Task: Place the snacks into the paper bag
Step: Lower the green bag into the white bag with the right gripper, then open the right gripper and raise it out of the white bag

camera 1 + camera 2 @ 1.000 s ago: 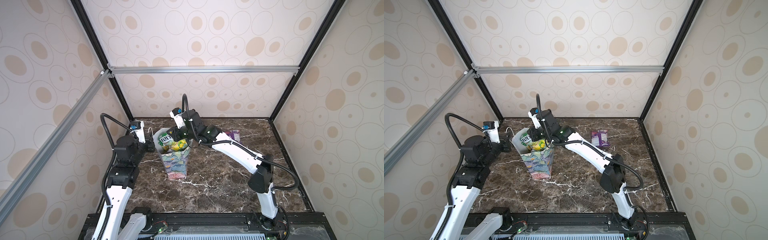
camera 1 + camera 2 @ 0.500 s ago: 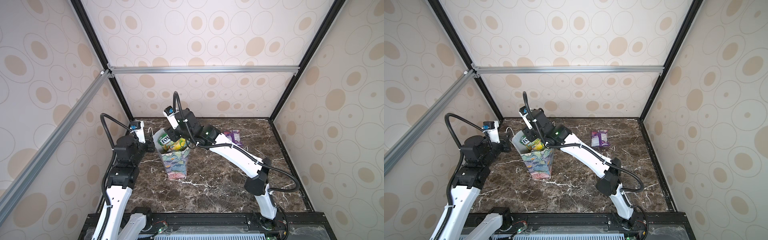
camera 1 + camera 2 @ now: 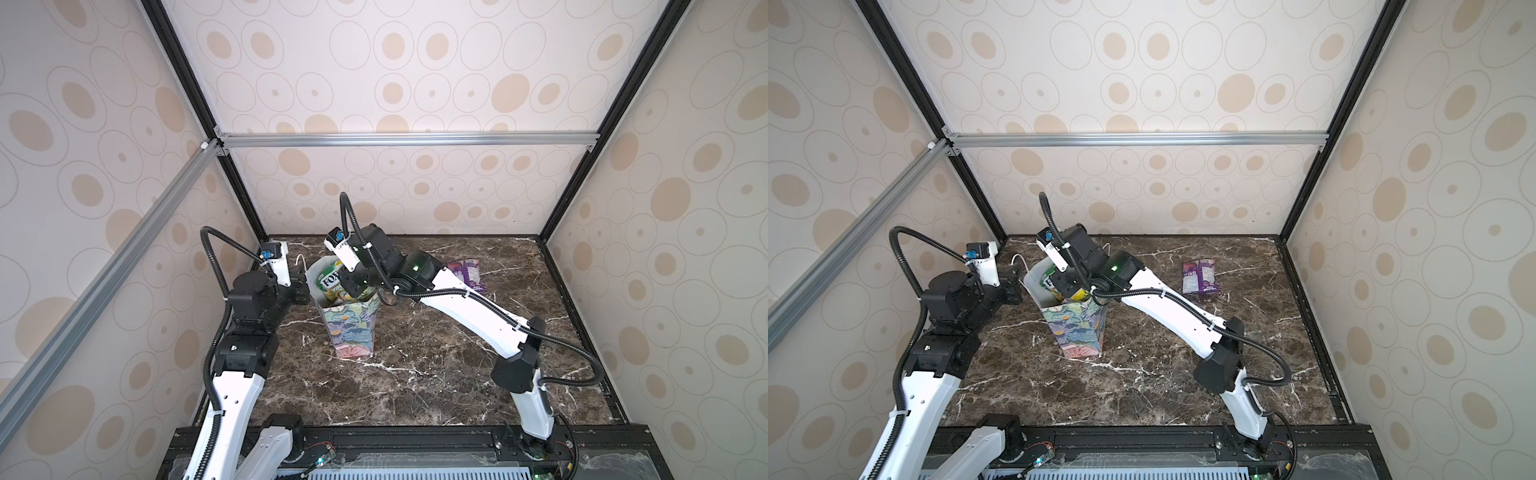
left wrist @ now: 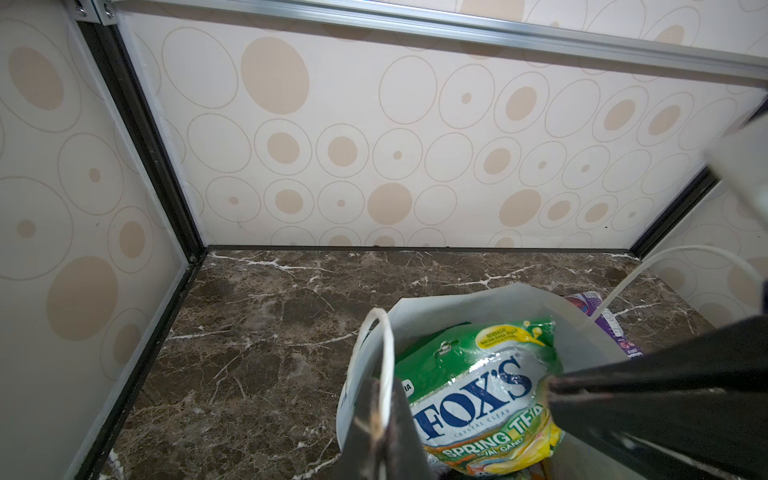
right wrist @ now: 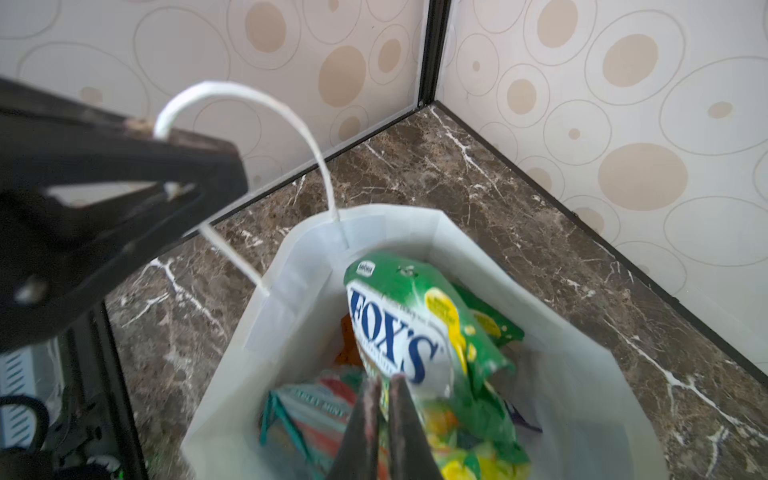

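Observation:
The paper bag (image 3: 353, 328) (image 3: 1077, 332) stands upright left of the table's middle, floral outside and white inside (image 5: 291, 291). My left gripper (image 4: 380, 419) (image 3: 302, 282) is shut on its near cord handle (image 4: 384, 353) at the rim. A green FOX'S packet (image 4: 478, 395) (image 5: 399, 332) (image 3: 330, 282) leans in the mouth, above a teal packet (image 5: 307, 411) and an orange one (image 5: 345, 345). My right gripper (image 5: 384, 382) (image 3: 353, 293) hangs shut in the mouth beside the green packet, its tips against it. A purple packet (image 3: 467, 272) (image 3: 1200, 276) lies on the table at the back right.
The marble table (image 3: 415, 374) is walled on three sides, with black frame posts at the back corners. The bag's second handle (image 5: 249, 95) arches free above the rim. The right forearm (image 3: 469, 311) stretches high over the table from the right to the bag.
The right gripper has moved left over the bag's mouth, and its jaws stayed shut. The left gripper has kept hold of the handle.

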You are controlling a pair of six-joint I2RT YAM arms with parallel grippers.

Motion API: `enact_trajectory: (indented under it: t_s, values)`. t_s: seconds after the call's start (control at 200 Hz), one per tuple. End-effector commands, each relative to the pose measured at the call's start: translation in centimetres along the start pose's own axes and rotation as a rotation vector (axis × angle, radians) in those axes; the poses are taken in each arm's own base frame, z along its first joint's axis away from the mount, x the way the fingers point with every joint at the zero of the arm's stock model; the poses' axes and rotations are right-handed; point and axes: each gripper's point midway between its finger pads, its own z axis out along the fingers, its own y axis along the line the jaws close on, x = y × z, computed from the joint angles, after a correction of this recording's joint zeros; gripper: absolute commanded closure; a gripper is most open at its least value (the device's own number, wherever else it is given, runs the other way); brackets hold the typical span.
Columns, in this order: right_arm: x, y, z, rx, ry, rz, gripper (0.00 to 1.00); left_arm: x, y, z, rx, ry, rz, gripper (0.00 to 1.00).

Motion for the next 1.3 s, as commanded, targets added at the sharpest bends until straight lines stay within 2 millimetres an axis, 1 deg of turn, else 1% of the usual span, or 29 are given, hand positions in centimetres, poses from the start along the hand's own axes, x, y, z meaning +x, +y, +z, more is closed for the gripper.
enact_trajectory:
  t_s: [0.0, 0.13, 0.215, 0.335, 0.4, 0.45, 0.525, 0.58, 0.63, 0.705, 0.77, 0.785, 0.835, 0.86, 0.905, 0.915, 0.93, 1.005, 1.07, 1.21, 1.225, 1.296]
  values:
    - [2.7, -2.1, 1.8, 0.133, 0.118, -0.007, 0.92, -2.2, 0.0, -0.7, -0.005, -0.077, 0.015, 0.94]
    - [3.3, -3.8, 3.7, 0.241, 0.124, -0.026, 0.93, -2.2, 0.0, -0.7, -0.004, -0.078, 0.015, 0.94]
    - [3.7, -3.8, 5.1, 0.249, 0.121, -0.039, 0.91, -2.1, -0.1, -0.6, 0.0, -0.074, 0.013, 0.94]
    - [5.0, -3.8, 7.1, 0.237, 0.15, -0.047, 0.84, -2.1, 0.0, -0.6, -0.002, -0.074, 0.015, 0.95]
    - [5.1, -3.6, 7.2, 0.225, 0.158, -0.048, 0.82, -2.2, 0.0, -0.7, -0.003, -0.078, 0.014, 0.94]
    - [4.6, -3.1, 6.8, 0.195, 0.146, -0.045, 0.79, -2.1, 0.0, -0.7, -0.003, -0.077, 0.013, 0.94]
    - [2.9, -2.2, 5.5, 0.133, 0.1, -0.035, 0.76, -2.2, 0.0, -0.6, -0.003, -0.077, 0.013, 0.95]
    - [1.5, -1.4, 4.2, 0.087, 0.055, -0.023, 0.7, -2.1, 0.0, -0.6, -0.003, -0.076, 0.013, 0.95]
    - [-0.1, -0.9, 2.6, 0.052, 0.005, -0.01, 0.66, -2.1, 0.0, -0.6, -0.003, -0.075, 0.013, 0.95]
    - [-2.0, -0.4, 0.4, 0.014, -0.066, 0.003, 0.65, -2.1, 0.0, -0.6, -0.005, -0.076, 0.014, 0.95]
    - [-3.6, -0.3, -2.0, -0.006, -0.129, 0.012, 0.64, -2.1, 0.0, -0.7, -0.005, -0.076, 0.014, 0.95]
    - [-3.8, -0.4, -2.3, -0.007, -0.137, 0.012, 0.63, -2.2, 0.0, -0.7, -0.006, -0.077, 0.015, 0.95]
    - [-4.9, -0.3, -4.4, -0.019, -0.186, 0.014, 0.61, -2.2, 0.0, -0.7, -0.007, -0.078, 0.013, 0.95]
    - [-5.3, -0.3, -5.1, -0.022, -0.206, 0.014, 0.61, -2.2, 0.0, -0.7, -0.006, -0.078, 0.014, 0.95]
    - [-6.3, -0.3, -7.2, -0.028, -0.252, 0.016, 0.61, -2.2, 0.0, -0.7, -0.004, -0.078, 0.015, 0.95]
    - [-6.8, -0.4, -8.0, -0.028, -0.273, 0.015, 0.61, -2.2, 0.0, -0.7, -0.005, -0.078, 0.014, 0.95]
    - [-6.2, -0.4, -7.7, -0.029, -0.26, 0.014, 0.6, -2.2, 0.0, -0.7, -0.004, -0.078, 0.013, 0.95]
    - [-6.7, -0.8, -10.1, -0.016, -0.308, 0.011, 0.59, -2.2, 0.0, -0.7, -0.007, -0.078, 0.013, 0.95]
    - [-6.6, -1.8, -11.7, 0.03, -0.336, 0.009, 0.59, -2.2, 0.1, -0.7, -0.008, -0.078, 0.014, 0.95]
    - [-4.9, -4.4, -13.6, 0.132, -0.345, 0.023, 0.58, -2.1, 0.0, -0.6, -0.007, -0.076, 0.013, 0.95]
    - [-4.5, -4.7, -13.5, 0.138, -0.336, 0.029, 0.58, -2.1, 0.0, -0.6, -0.006, -0.075, 0.013, 0.95]
    - [-3.3, -6.1, -14.2, 0.155, -0.333, 0.072, 0.58, -2.1, 0.0, -0.5, -0.005, -0.074, 0.013, 0.95]
